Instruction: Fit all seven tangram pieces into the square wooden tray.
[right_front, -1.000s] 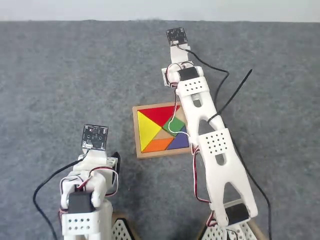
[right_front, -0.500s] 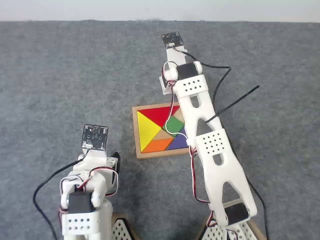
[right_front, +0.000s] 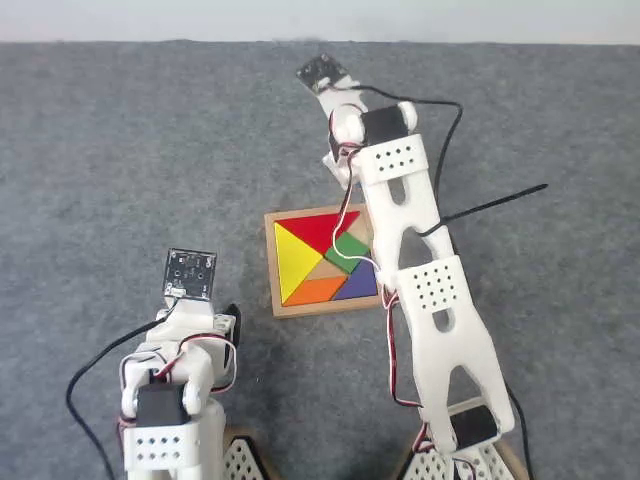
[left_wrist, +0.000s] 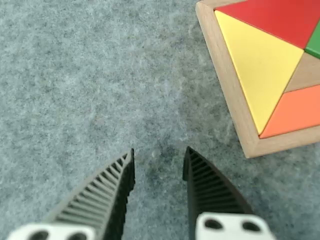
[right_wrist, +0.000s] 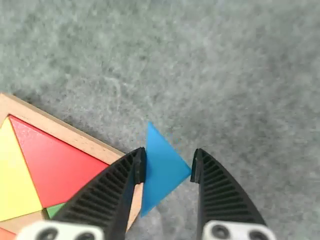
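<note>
At the edge of the tray (right_wrist: 65, 131), the right pincer (right_wrist: 168, 160) is gripping a blue triangle (right_wrist: 162, 172).
The left pincer (left_wrist: 159, 152) is hanging open over the bench (left_wrist: 75, 75).

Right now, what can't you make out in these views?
- High view: the tray right side is hidden under the right arm; whether a slot is empty is unclear.
- Left wrist view: tray cut off by the frame edge.
- Right wrist view: tray cut off too, partly behind the right tool holding the blue triangle.

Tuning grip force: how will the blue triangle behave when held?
Likely rigid: the blue triangle shows straight edges in the right gripper. Thin and smooth-looking, so probably light. Pinched on slanted edges, it may pivot or slip.
</note>
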